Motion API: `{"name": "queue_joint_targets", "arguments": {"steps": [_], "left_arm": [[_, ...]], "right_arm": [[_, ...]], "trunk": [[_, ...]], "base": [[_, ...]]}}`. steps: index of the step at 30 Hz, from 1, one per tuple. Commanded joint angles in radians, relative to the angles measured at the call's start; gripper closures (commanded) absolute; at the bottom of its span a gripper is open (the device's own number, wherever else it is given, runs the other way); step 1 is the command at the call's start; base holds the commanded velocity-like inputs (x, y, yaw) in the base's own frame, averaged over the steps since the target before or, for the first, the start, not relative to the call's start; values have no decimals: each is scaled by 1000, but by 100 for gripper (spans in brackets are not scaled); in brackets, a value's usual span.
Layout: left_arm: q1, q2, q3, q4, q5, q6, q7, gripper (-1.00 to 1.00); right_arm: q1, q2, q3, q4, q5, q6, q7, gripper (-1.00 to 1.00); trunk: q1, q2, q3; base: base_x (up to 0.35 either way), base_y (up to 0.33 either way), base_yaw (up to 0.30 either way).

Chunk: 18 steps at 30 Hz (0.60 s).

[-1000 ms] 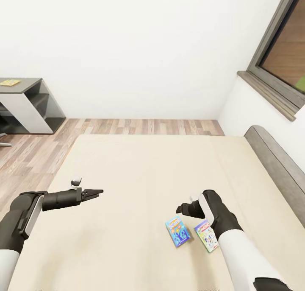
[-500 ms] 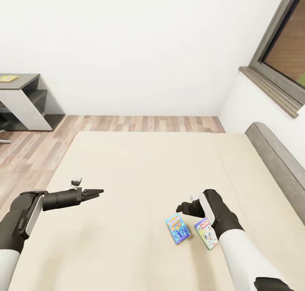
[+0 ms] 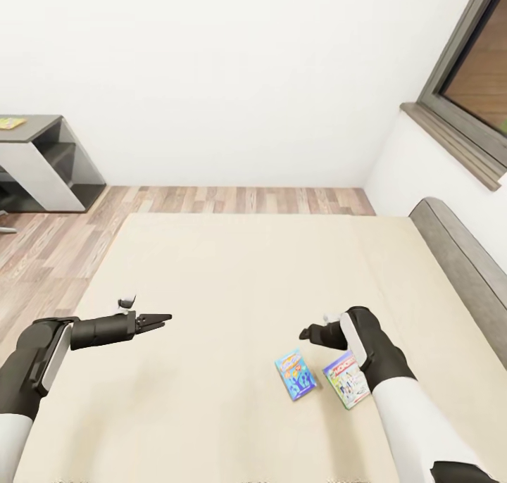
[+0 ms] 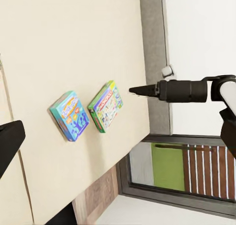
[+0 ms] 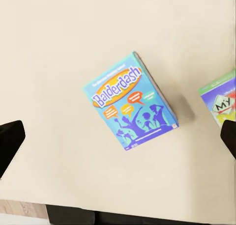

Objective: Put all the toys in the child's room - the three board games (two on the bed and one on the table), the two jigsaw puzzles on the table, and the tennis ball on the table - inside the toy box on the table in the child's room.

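Blue board game (image 3: 295, 374) lies beside white-and-green one (image 3: 346, 379), near mattress (image 3: 239, 279) edge.

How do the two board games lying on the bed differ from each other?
The blue board game has a bright blue cover with an orange title oval and cartoon figures; the white-and-green board game has a pale cover with a green edge and a red logo. The blue one lies farther from the right end effector arm; the white-and-green one lies right beside that arm. Both are thin flat boxes, face up on the bed, close together but apart.
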Motion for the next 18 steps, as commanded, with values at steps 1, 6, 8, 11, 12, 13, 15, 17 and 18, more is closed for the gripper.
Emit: {"name": "queue_joint_targets", "arguments": {"steps": [1, 6, 8, 11, 12, 13, 15, 17, 18], "left_arm": [[-1, 0, 0, 0, 2, 8, -2, -100], [-1, 1, 0, 0, 2, 8, -2, -100], [-1, 1, 0, 0, 2, 8, -2, -100], [-1, 1, 0, 0, 2, 8, -2, -100], [-1, 1, 0, 0, 2, 8, -2, -100], [-1, 1, 0, 0, 2, 8, -2, -100], [-1, 1, 0, 0, 2, 8, -2, -100], [-1, 1, 1, 0, 2, 8, -2, -100], [-1, 1, 1, 0, 2, 8, -2, -100]], "right_arm": [[-1, -4, -4, -9, -5, 4, 4, -100], [-1, -28, -4, -42, -39, 4, 19, -100], [-1, -37, -4, -50, -57, 4, 25, -100], [-2, -45, -3, -56, -74, 4, 29, -100], [-2, -48, -3, -58, -81, 4, 30, -100], [-3, -55, -3, -61, -92, 4, 32, -100], [-6, -60, -3, -63, -98, 4, 34, -100], [-9, -64, -3, -64, -103, 4, 35, -100], [-11, -66, -3, -65, -104, 4, 35, -100]], "trunk": [[0, -2, -3], [0, -2, -11], [0, -2, -15], [0, -2, -20], [0, -2, -21], [0, -2, -23], [0, -2, -26], [0, -2, -30], [0, -2, -31]], "base": [[0, 0, 0], [0, 0, 0], [0, 0, 0], [0, 0, 0], [0, 0, 0], [0, 0, 0], [0, 0, 0], [0, 0, 0], [0, 0, 0]]}}
